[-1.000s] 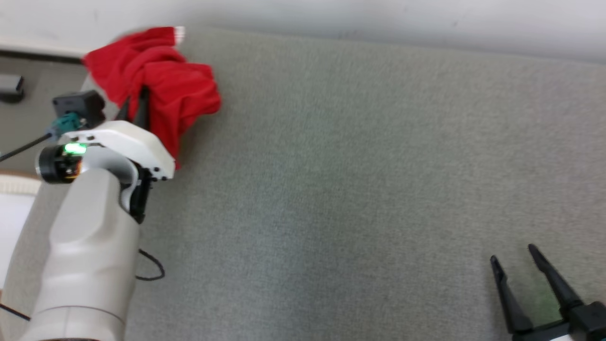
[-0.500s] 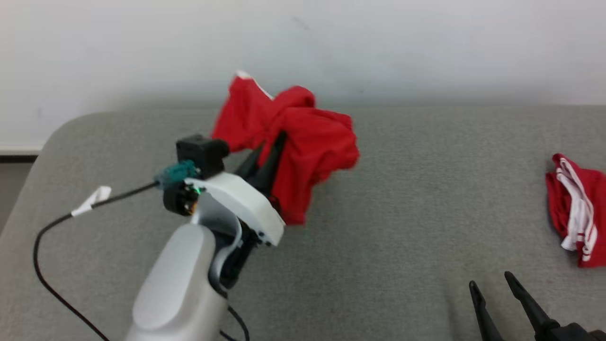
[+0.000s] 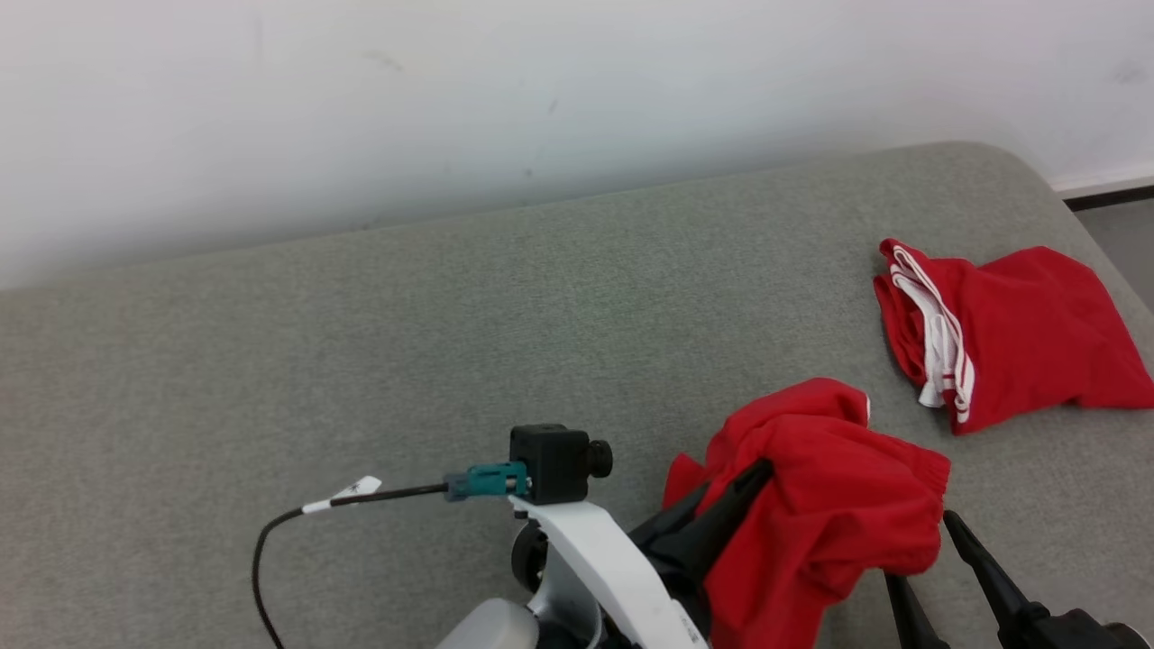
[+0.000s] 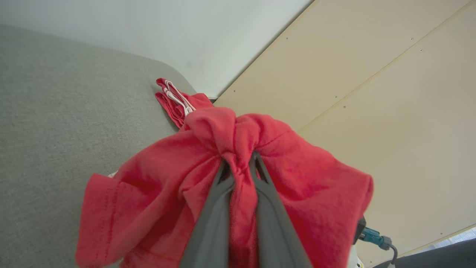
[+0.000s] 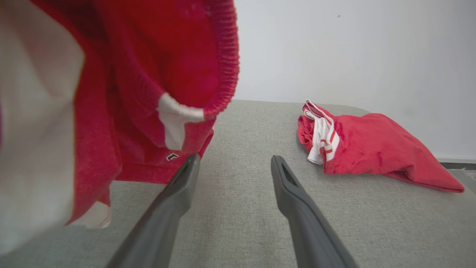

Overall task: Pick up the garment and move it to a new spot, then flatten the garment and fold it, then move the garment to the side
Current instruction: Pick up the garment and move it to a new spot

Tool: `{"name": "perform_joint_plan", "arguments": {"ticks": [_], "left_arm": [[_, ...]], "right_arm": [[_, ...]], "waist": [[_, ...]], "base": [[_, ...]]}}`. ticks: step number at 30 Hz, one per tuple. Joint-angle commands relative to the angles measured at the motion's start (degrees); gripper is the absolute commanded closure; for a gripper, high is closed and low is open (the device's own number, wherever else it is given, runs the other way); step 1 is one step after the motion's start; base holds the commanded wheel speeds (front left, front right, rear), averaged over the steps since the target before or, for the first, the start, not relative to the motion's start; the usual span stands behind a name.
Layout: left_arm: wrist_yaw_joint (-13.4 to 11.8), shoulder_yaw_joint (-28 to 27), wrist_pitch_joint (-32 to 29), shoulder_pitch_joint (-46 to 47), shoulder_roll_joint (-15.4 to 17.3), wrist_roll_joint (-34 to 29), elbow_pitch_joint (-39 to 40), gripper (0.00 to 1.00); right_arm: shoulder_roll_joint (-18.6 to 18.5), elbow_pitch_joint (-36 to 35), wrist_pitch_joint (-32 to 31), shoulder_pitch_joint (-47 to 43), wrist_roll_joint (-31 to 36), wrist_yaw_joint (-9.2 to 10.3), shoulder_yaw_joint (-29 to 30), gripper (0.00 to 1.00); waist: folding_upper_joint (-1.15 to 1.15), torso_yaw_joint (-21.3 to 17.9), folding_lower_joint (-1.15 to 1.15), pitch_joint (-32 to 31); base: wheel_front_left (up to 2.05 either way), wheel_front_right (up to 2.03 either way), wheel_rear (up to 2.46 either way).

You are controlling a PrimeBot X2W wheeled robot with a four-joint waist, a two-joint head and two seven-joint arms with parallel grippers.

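Transfer step: left gripper (image 4: 240, 167) pinches the red garment (image 3: 811, 505) aloft, right gripper (image 5: 234, 160) gapes empty at five o'clock; next, I judge, lower it onto bare cushion (image 3: 451, 315).

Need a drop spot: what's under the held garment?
Below the garment, grey cushion shows at its hem in the right wrist view. The patch directly beneath is hidden by hanging cloth.

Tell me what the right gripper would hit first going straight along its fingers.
Right gripper: likely only bare grey cushion, then the wall. The held red garment hangs just left of that line and may brush one finger; depth is unclear.
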State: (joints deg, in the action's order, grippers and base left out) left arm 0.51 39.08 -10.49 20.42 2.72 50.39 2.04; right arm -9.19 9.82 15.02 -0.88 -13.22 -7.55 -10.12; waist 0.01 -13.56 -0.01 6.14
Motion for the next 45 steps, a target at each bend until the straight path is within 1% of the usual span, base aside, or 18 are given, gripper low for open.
{"name": "perform_joint_plan", "arguments": {"ticks": [1, 3, 9, 11, 16, 17, 18, 19, 20, 22, 25, 27, 30, 33, 37, 39, 40, 45], "left_arm": [[-0.7, -0.5, 0.3, 0.1, 0.4, 1.6, -1.2, 1.0], [-1.2, -1.3, -0.2, -0.1, 0.4, 5.8, -3.1, 1.0], [-2.9, -6.3, 1.2, 2.6, 2.2, 7.1, -14.0, 1.0], [-3.6, -7.2, 3.1, 4.2, 4.5, 4.1, -18.0, 1.0], [-4.1, -6.9, 6.8, 6.9, 7.1, -0.5, -26.6, 1.0], [-3.9, -6.5, 7.3, 7.3, 7.2, -1.4, -28.2, 0.78], [-3.9, -6.5, 7.3, 7.3, 7.2, -1.4, -28.2, 0.78], [-3.7, -6.1, 8.0, 7.7, 7.3, -2.2, -29.5, 0.51], [-3.5, -5.9, 8.7, 8.1, 7.3, -2.5, -30.7, 0.0], [-3.3, -5.4, 10.2, 8.9, 7.1, -3.8, -32.7, 0.0], [-3.9, -4.8, 13.7, 9.3, 6.9, -6.0, -34.8, 0.0], [-4.2, -4.7, 17.9, 8.6, 7.3, -7.6, -35.4, 0.0], [-4.7, -4.1, 20.3, 7.3, 8.1, -9.1, -35.5, 0.0], [-5.9, -3.8, 23.8, 4.9, 9.3, -11.5, -33.4, 0.0], [-6.5, -4.4, 25.2, 2.1, 10.1, -13.2, -30.4, 0.0], [-6.7, -5.9, 25.6, 0.0, 10.7, -13.8, -27.7, 0.0], [-7.1, -6.7, 25.6, -1.0, 11.4, -15.3, -26.2, 0.0], [-8.4, -13.1, 25.6, -8.6, 11.9, -21.0, -18.1, 0.0]], "right_arm": [[0.2, -0.1, 0.1, 0.8, -0.2, 0.14, 0.2, 0.0], [0.5, 0.0, 0.1, 0.9, -0.2, 0.14, 0.2, 0.0], [1.0, 0.2, 0.1, 1.1, -0.2, 0.14, 0.6, 0.0], [1.1, 0.2, 0.1, 1.1, -0.1, 0.14, 0.7, 0.0], [1.1, 0.4, 0.1, 1.1, 0.4, 0.14, 1.3, 0.0], [1.1, 0.4, 0.1, 1.3, 0.4, 0.14, 1.3, 0.0], [1.1, 0.4, 0.1, 1.3, 0.4, 0.14, 1.3, 0.0], [1.1, 0.4, 0.1, 1.4, 0.5, 0.14, 1.3, 0.0], [1.1, 0.5, 0.1, 1.6, 0.5, 0.14, 1.3, 0.0], [1.1, 0.5, 0.1, 1.5, 0.6, 0.14, 1.4, 0.0], [1.0, 0.7, 0.1, 0.8, 0.6, 0.14, 1.4, 0.0], [0.7, 0.8, 0.1, 0.0, 0.6, 0.14, 1.5, 0.0], [0.5, 0.7, 0.1, -0.5, 0.5, 0.14, 1.8, 0.0], [0.1, 0.2, 0.1, -1.1, 0.5, 0.14, 2.3, 0.0], [-0.4, -0.1, 0.1, -1.7, 0.6, 0.14, 3.0, 0.0], [-0.6, -0.3, 0.1, -1.9, 0.7, 0.14, 3.6, 0.0], [-0.7, -0.4, 0.1, -2.0, 0.8, 0.14, 3.9, 0.0], [-0.9, -0.8, 0.2, -2.9, 1.3, 0.14, 5.0, 0.0]], "waist": [[-0.01, -2.4, 0.01, 1.4], [-0.01, -3.4, 0.01, 1.9], [-0.01, -5.1, 0.01, 3.1], [-0.01, -5.3, 0.01, 3.3], [-0.01, -4.4, 0.01, 3.6], [-0.01, -4.1, 0.01, 3.6], [-0.01, -4.1, 0.01, 3.6], [-0.01, -3.8, 0.01, 3.6], [-0.01, -3.6, 0.01, 3.5], [-0.01, -2.9, 0.01, 3.2], [-0.01, -1.9, 0.01, 2.3], [-0.01, -1.1, 0.01, 1.1], [-0.01, -0.5, 0.01, 0.2], [-0.01, 1.0, 0.01, -1.3], [-0.01, 2.4, 0.01, -2.3], [-0.01, 3.4, 0.01, -2.9], [-0.01, 3.8, 0.01, -3.3], [-0.01, 6.2, 0.01, -4.6]], "base": [[0.0, 0.0, 0.0], [0.0, 0.0, 0.0], [0.0, 0.0, 0.0], [0.0, 0.0, 0.0], [0.0, 0.0, 0.0], [0.0, 0.0, 0.0], [0.0, 0.0, 0.0], [0.0, 0.0, 0.0], [0.0, 0.0, 0.0], [0.0, 0.0, 0.0], [0.0, 0.0, 0.0], [0.0, 0.0, 0.0], [0.0, 0.0, 0.0], [0.0, 0.0, 0.0], [0.0, 0.0, 0.0], [0.0, 0.0, 0.0], [0.0, 0.0, 0.0], [0.0, 0.0, 0.0]]}}
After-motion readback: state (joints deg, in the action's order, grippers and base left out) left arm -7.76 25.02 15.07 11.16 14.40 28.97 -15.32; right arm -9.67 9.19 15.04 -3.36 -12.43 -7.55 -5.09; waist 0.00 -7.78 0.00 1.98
